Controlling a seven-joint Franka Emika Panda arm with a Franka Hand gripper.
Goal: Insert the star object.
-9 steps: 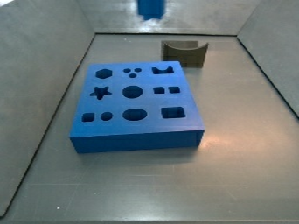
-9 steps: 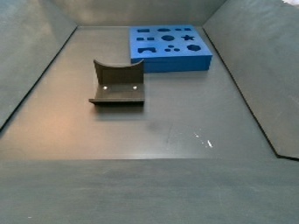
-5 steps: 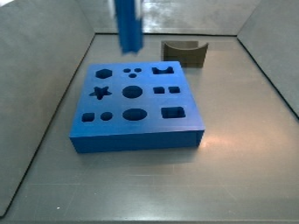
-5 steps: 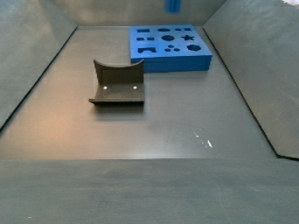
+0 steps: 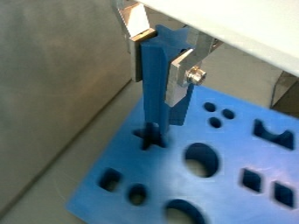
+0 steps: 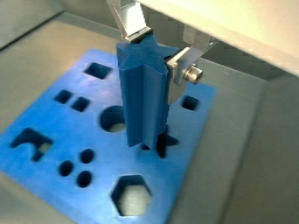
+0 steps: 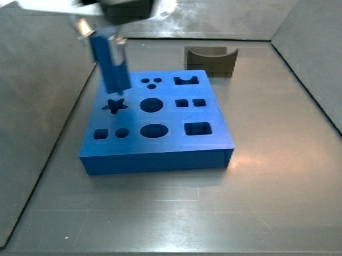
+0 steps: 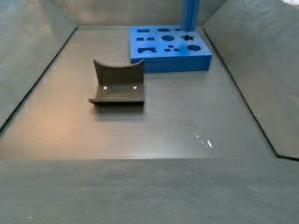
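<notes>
The star object is a slim bright-blue peg with a star-shaped section, held upright. It also shows in both wrist views and at the top of a side view. My gripper is shut on its upper end, seen in both wrist views. The peg's lower end is at the star hole near the left edge of the blue holed block. How deep it sits I cannot tell.
A dark grey curved piece stands on the grey floor apart from the block. Grey walls enclose the floor on the sides and back. The block has several other shaped holes.
The gripper with the peg has moved left and down from above the block's back edge to the star hole.
</notes>
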